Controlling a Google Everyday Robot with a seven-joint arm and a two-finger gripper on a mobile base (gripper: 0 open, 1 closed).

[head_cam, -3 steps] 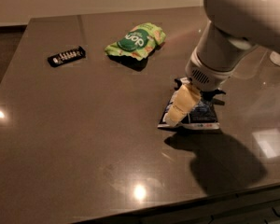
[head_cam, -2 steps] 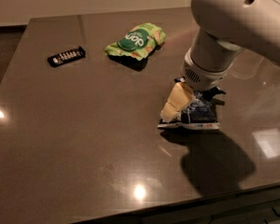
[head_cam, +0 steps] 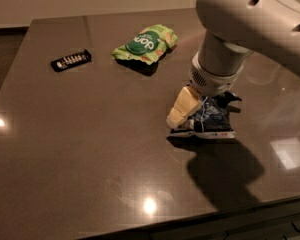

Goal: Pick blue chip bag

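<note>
The blue chip bag [head_cam: 213, 120] is a crumpled dark navy foil bag with white panels and a light strip along its bottom edge. It lies on the dark table [head_cam: 80, 149], right of centre. My gripper [head_cam: 189, 115] reaches down from the large white arm [head_cam: 240, 29] at the upper right and is at the bag's left end, low over the table. The arm's wrist covers the bag's upper part.
A light green bag with a dark green round logo [head_cam: 146, 44] lies at the back centre. A small black bar-shaped wrapper [head_cam: 71, 60] lies at the back left. The table's front edge runs along the bottom, and the arm's shadow falls in front of the blue bag.
The arm has swung a little to the left and the gripper's cream tip has shifted left along the bag. The blue chip bag has stayed in place on the table.
</note>
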